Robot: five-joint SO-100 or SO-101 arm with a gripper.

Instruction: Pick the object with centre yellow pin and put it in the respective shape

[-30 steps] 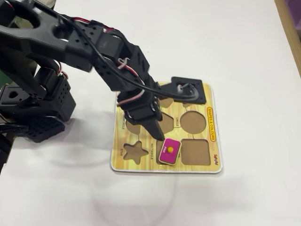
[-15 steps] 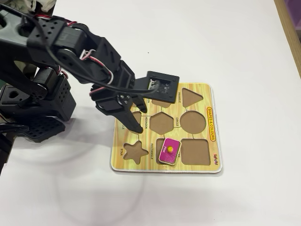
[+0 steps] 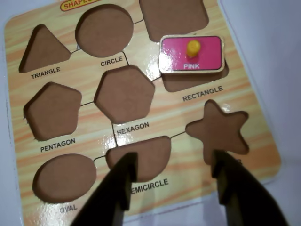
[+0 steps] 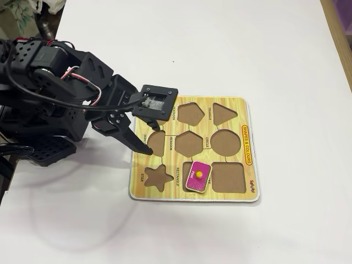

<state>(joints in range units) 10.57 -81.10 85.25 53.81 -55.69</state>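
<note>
Wrist view: the black two-finger gripper [image 3: 174, 181] enters from the bottom edge with its jaws part open; nothing is held between them and no contact with anything is seen. One fingertip lies over the SEMICIRCLE cutout at lower centre, the other over the lower edge of the star cutout at lower right. The yellow wood-grain puzzle board [image 3: 89, 92] fills the frame. The small flat magenta-pink rectangular piece with the round yellow knob [image 3: 192, 54], lettered PINK, is seen at upper right. It lies on top of the board, only partly over the brown rectangular cutout labelled RECTANGLE [image 3: 195, 82], shifted so that a brown strip of the cutout is exposed along the piece's lower side.

Fixed view: the gripper [image 4: 140, 144] is held open over the left edge of the board [image 4: 242, 107], at centre frame, empty. The pink piece [image 4: 198, 176] is seen at the board's lower middle, slightly tilted on top of the rectangle cutout [image 4: 188, 167], well apart from the gripper. The board rests on a white table [image 4: 231, 49].
</note>
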